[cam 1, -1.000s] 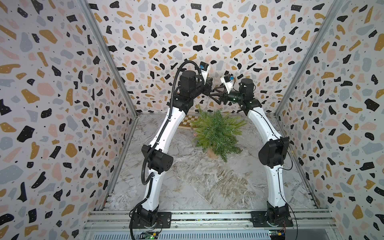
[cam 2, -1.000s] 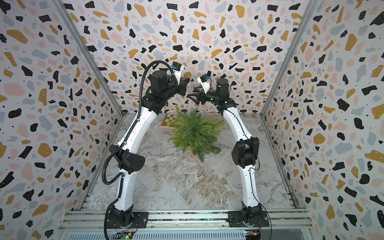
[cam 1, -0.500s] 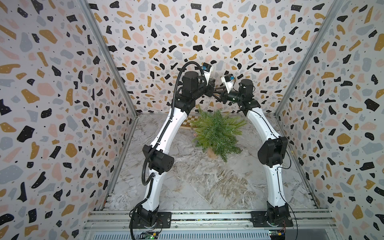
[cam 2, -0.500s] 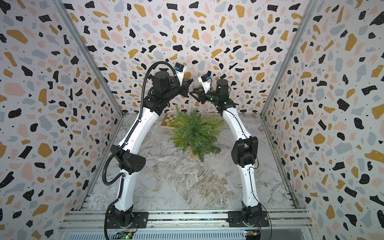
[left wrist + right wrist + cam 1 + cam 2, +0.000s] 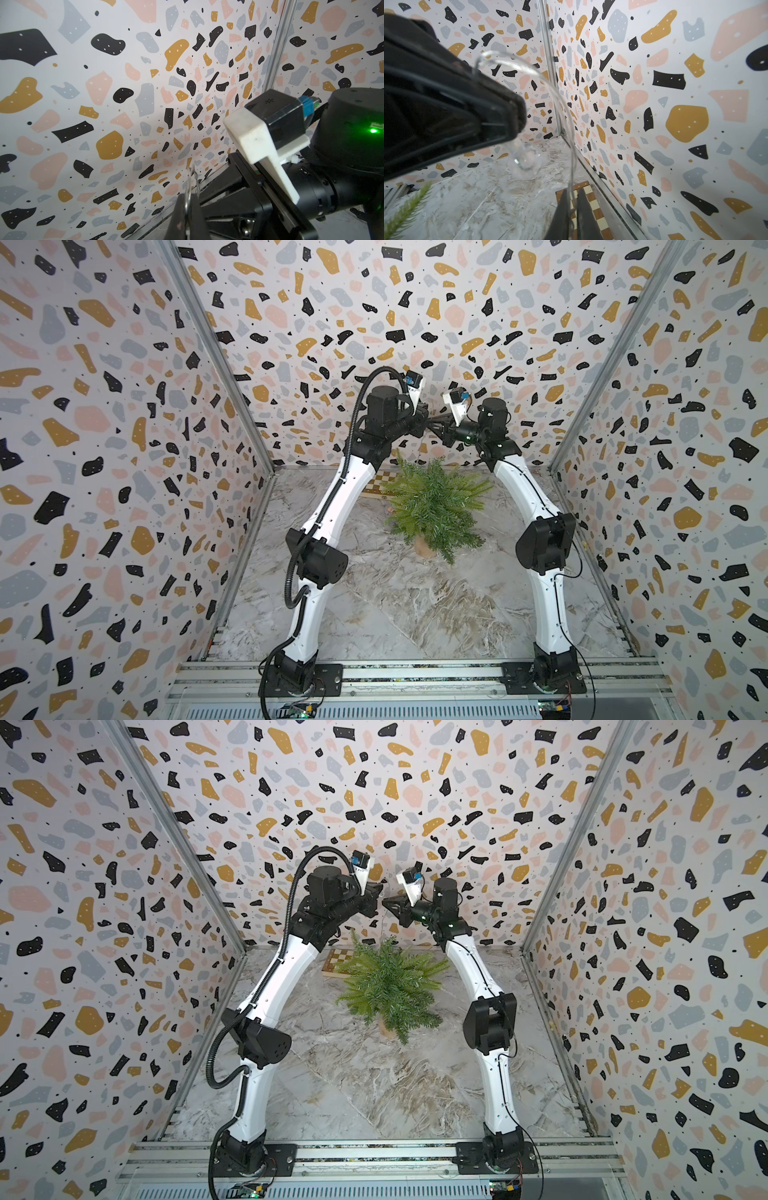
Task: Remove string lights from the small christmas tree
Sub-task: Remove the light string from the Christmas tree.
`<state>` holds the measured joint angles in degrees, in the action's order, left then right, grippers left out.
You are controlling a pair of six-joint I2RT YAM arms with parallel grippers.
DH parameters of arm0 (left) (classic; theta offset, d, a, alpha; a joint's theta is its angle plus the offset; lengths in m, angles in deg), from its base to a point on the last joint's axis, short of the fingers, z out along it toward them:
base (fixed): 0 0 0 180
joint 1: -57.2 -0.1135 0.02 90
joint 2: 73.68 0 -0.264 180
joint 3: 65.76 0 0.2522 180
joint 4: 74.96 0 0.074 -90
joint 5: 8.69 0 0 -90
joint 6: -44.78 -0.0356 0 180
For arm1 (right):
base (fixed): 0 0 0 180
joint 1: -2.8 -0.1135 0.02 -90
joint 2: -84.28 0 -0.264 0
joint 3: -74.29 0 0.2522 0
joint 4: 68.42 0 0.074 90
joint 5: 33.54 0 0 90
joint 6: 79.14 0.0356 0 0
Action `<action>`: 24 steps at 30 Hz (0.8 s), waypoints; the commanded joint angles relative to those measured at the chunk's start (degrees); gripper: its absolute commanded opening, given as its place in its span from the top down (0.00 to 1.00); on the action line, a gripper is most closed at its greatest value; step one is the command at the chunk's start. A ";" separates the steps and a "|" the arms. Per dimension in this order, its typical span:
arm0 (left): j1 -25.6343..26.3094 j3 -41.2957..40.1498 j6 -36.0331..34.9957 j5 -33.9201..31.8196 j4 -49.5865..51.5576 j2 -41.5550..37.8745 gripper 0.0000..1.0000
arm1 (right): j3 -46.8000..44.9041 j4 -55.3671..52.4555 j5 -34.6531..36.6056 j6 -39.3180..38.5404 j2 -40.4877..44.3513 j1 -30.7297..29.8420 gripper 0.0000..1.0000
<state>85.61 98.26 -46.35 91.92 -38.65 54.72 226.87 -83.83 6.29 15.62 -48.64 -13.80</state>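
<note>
Nearest us, the metal rail carries both arm bases. Behind it stretches the grey-and-tan marbled tabletop. Midway back stands the small christmas tree, upright on its tan base and right of centre, green branches drooping all round. Just behind it on the left lies a tan-and-cream chessboard, partly covered by the branches.

Up high near the far wall, above the tree, the claws meet tip to tip! The left gripper is clenched on the string lights, the thin wire poking out between its fingers. The right gripper is clamped on them too: the clear strand arcs over and runs down into its closed tips, with a clear bulb dangling close to the lens.

Lettering beside the green light on the right arm is too blurred to read. Terrazzo-patterned walls close in on the left, right and far sides.
</note>
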 commanded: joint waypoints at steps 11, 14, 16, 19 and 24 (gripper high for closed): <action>0.25 -2.01 -1.15 -1.56 -0.57 -1.57 0.81 | 2.15 1.22 -0.89 0.38 1.72 0.69 1.00; 0.25 -2.94 -1.20 -1.98 0.22 -2.24 0.50 | 2.24 1.21 -0.59 0.83 1.75 0.71 1.00; 0.29 -3.40 -1.22 -2.15 1.21 -3.03 0.42 | 2.24 1.41 -0.13 1.11 1.59 0.73 1.00; 0.25 -6.29 -1.20 -1.97 1.62 -5.66 0.36 | 2.58 1.51 1.24 1.47 1.35 0.78 1.00; 0.25 -11.56 -1.25 -0.47 1.58 -10.48 0.30 | 3.30 1.57 2.52 2.69 1.09 1.22 1.00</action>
<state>85.61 87.49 -47.38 90.39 -35.18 49.10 227.35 -83.79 7.88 17.06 -48.64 -13.01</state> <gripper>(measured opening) 0.698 0.055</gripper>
